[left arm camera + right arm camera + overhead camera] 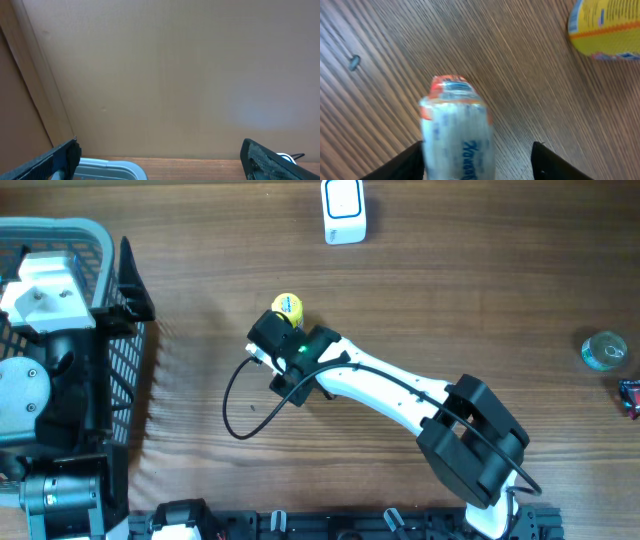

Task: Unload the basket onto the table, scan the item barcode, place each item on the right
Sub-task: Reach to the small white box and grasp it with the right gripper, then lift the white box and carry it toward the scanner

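Observation:
A pale, see-through packet with an orange end point(456, 130) lies on the wooden table between the fingers of my right gripper point(477, 155). The left finger touches its side; a gap remains between it and the right finger, so the jaws stand open around it. In the overhead view the right gripper point(275, 345) hides this packet. A yellow labelled item point(288, 307) lies just beyond the gripper, also seen in the right wrist view's top corner point(607, 27). A white scanner box point(344, 210) stands at the far edge. My left gripper point(160, 165) is open and holds nothing.
A grey-blue plastic basket point(120, 300) fills the left side, with the left arm point(45, 330) over it. A black cable point(235, 405) loops from the right arm above the table. A clear round object point(605, 350) and a small red-blue object point(630, 395) lie far right.

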Robot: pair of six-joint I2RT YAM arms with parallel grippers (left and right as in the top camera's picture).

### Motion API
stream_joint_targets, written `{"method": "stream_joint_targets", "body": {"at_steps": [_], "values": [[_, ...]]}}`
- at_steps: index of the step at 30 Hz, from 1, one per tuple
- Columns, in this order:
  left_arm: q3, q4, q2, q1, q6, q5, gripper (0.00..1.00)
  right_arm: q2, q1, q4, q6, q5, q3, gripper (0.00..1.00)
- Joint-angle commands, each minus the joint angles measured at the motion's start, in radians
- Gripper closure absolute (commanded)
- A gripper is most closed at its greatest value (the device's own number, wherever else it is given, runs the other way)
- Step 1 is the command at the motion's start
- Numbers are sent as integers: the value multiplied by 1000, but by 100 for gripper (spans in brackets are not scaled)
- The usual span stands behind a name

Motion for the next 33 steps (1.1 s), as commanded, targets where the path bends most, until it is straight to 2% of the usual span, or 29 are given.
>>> {"method": "stream_joint_targets", "body": {"at_steps": [1, 2, 6, 7, 9, 10, 11, 12, 19, 21, 24, 26, 27, 29, 33], "values": [[-2, 0, -7, 3, -10, 16, 0, 8, -1, 5, 0, -69, -4, 48], [-2, 0, -7, 3, -9, 16, 0, 8, -1, -8, 0, -69, -4, 56], [-2, 0, -7, 3, -10, 16, 0, 8, -1, -158, -80, -65, -4, 66], [-2, 0, -7, 3, -10, 16, 0, 8, -1, -212, -105, -64, -4, 72], [-2, 1, -7, 3, -10, 16, 0, 8, -1, -278, -104, -28, -3, 76], [-2, 1, -7, 3, -10, 16, 0, 8, -1, -283, -79, 8, -4, 69], [-2, 1, -7, 3, -10, 16, 0, 8, -1, -271, -76, 11, -4, 24], [-2, 1, -7, 3, -10, 16, 0, 8, -1, -254, -69, 11, -3, 2], [-2, 0, -7, 3, -10, 16, 0, 8, -1, -49, -77, -35, -4, 1], [-2, 0, -7, 3, -9, 16, 0, 8, -1, -10, -78, -69, -4, 20], [-2, 0, -7, 3, -9, 16, 0, 8, -1, 1, -81, -110, -4, 58], [-2, 1, -7, 3, -9, 16, 0, 8, -1, 12, -80, -153, -4, 78], [-2, 1, -7, 3, -9, 16, 0, 8, -1, 13, -79, -160, -4, 81], [-2, 1, -7, 3, -9, 16, 0, 8, -1, 19, -79, -159, -4, 95], [-2, 1, -7, 3, -9, 16, 0, 8, -2, 65, -79, -159, -4, 96]]}}
